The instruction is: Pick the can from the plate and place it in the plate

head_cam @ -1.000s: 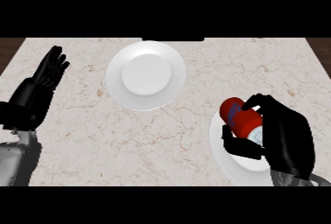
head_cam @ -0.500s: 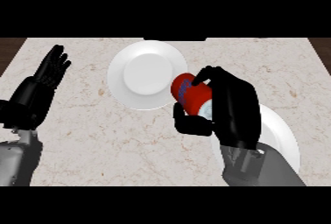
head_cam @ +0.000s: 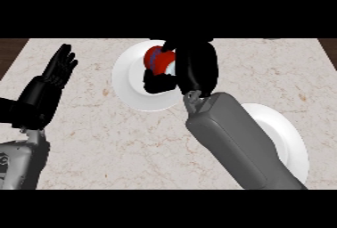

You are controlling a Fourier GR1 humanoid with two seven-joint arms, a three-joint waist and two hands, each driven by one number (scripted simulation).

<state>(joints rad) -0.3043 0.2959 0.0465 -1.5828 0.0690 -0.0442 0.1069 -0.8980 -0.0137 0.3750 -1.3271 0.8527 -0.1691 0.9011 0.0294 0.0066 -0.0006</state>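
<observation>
Red can (head_cam: 157, 59) clamped in right hand (head_cam: 195, 67), fingers and thumb curled round it; held over far plate (head_cam: 130, 87), contact unclear; second plate (head_cam: 284, 133) back beside that forearm; left hand (head_cam: 47, 89) open, fingers up, well left.

I stand at a kitchen counter: its pale marbled top (head_cam: 99, 133) fills my view, with a white plate (head_cam: 128, 84) at upper centre, a second white plate (head_cam: 289, 138) at lower right, and dark wood (head_cam: 10, 53) at the upper left corner.
</observation>
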